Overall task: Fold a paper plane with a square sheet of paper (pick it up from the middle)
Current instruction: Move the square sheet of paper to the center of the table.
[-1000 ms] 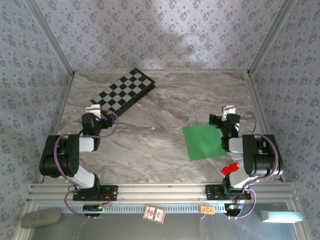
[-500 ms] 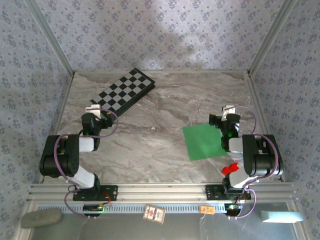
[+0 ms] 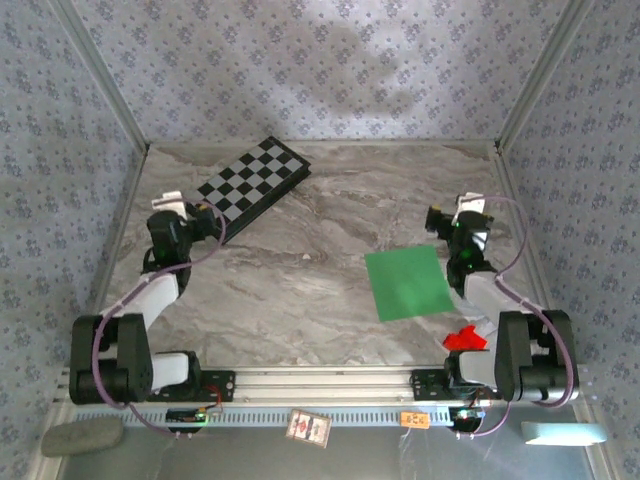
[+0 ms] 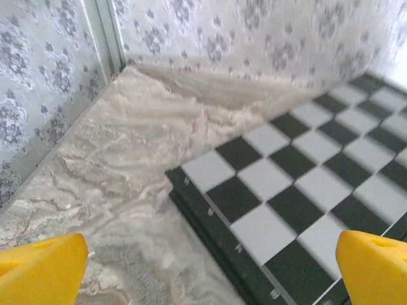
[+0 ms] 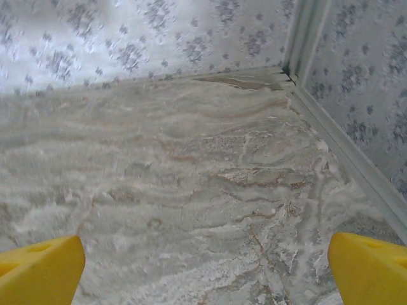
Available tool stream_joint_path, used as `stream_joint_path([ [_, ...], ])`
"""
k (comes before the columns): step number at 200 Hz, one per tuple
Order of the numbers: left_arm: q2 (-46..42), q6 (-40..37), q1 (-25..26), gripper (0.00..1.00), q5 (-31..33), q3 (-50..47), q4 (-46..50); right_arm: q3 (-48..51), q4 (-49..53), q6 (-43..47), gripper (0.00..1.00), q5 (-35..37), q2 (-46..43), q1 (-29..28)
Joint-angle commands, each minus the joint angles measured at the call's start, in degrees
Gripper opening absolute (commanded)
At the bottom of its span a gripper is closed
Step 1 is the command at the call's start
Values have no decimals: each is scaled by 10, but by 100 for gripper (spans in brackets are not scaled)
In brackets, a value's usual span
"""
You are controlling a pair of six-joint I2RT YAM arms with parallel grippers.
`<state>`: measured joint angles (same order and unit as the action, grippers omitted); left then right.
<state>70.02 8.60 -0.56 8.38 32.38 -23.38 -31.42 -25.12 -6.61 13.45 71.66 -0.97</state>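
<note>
Both left gripper and right gripper gape empty

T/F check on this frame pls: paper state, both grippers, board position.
1. The paper lies flat and unfolded on the table. True.
2. The right gripper holds the paper. False: its jaws are open and empty, with bare table in front of them.
3. The board sits at the far left of the table. True.
4. The left gripper is shut. False: it is open, by the board's corner.
5. The paper rests on the board. False: they lie apart, with the paper on the right side.
</note>
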Motion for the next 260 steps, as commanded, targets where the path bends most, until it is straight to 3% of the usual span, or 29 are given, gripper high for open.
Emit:
stream_joint_path([
  [1, -33, 96, 4, 100, -8, 69, 154, -87, 190, -129, 100, 13, -8, -2],
  [38, -30, 182, 7, 100, -97, 139, 261, -208, 415, -222, 100, -88, 34, -5],
  [75, -12, 203, 16, 100, -189, 151, 272, -208, 536, -253, 100, -176, 30, -28],
  [102, -2, 205, 42, 100, -204, 147, 261, -159, 520, -283, 98, -224, 24, -69],
  [136, 4, 225, 64, 100, -201, 125, 218, -146, 516, -289, 94, -196, 63, -129],
  [215, 24, 256, 81, 100, -196, 117, 197, -141, 441, -263, 93, -182, 150, -185],
  [260, 30, 265, 81, 100, -177, 118, 205, -128, 346, -349, 92, -225, 201, -220],
])
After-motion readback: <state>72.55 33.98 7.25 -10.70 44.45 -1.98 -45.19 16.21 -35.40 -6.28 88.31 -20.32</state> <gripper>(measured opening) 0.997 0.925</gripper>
